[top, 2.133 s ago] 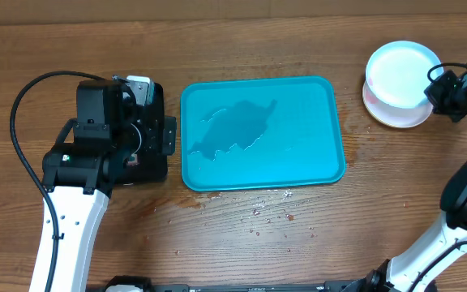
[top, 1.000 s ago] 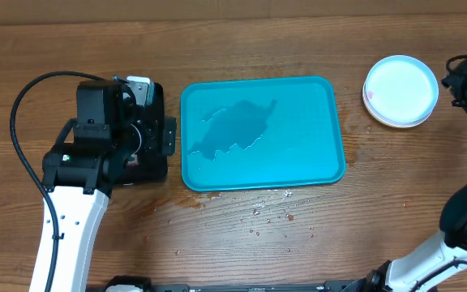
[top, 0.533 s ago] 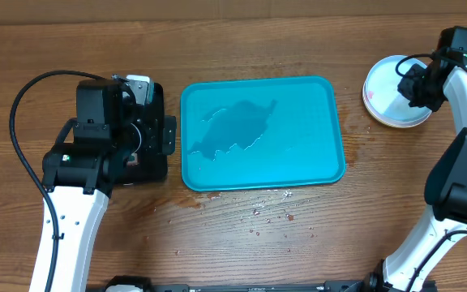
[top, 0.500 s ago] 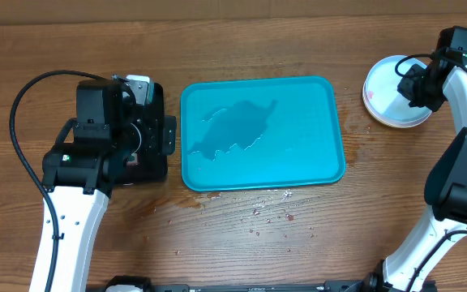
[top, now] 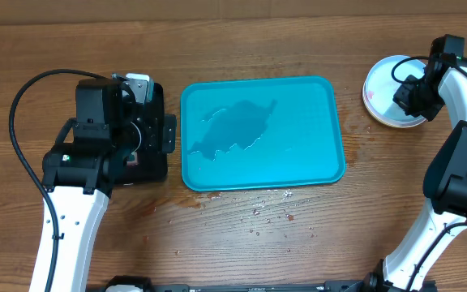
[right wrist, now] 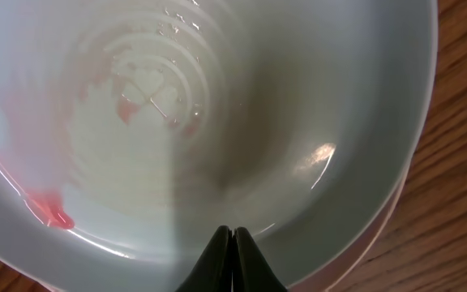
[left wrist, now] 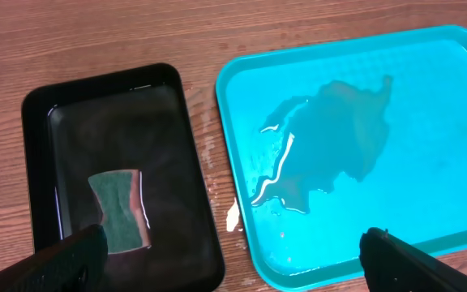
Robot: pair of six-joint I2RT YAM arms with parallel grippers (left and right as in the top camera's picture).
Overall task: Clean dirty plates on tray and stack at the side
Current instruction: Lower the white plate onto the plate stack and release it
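The turquoise tray [top: 302,154] lies mid-table with only a puddle of water [top: 233,130] on it. The plates [top: 383,89] sit stacked on the table to its right. In the right wrist view the top plate [right wrist: 217,105] fills the frame, pale and wet with red smears [right wrist: 47,207] at the left. My right gripper [right wrist: 232,240] hovers just over that plate, shut with nothing between its fingers; overhead it [top: 404,98] covers the stack's right side. My left gripper [left wrist: 235,272] hangs wide open above the gap between the black tray and the turquoise tray [left wrist: 396,162].
A black tray [left wrist: 193,162] of dark water left of the turquoise one holds a green sponge [left wrist: 120,209]. Small drops and crumbs [top: 270,215] dot the wood in front of the turquoise tray. The right arm [top: 460,162] runs down the table's right edge.
My right gripper has swung in from the far right edge to over the plate stack, and its jaws have shut. The left arm has not moved.
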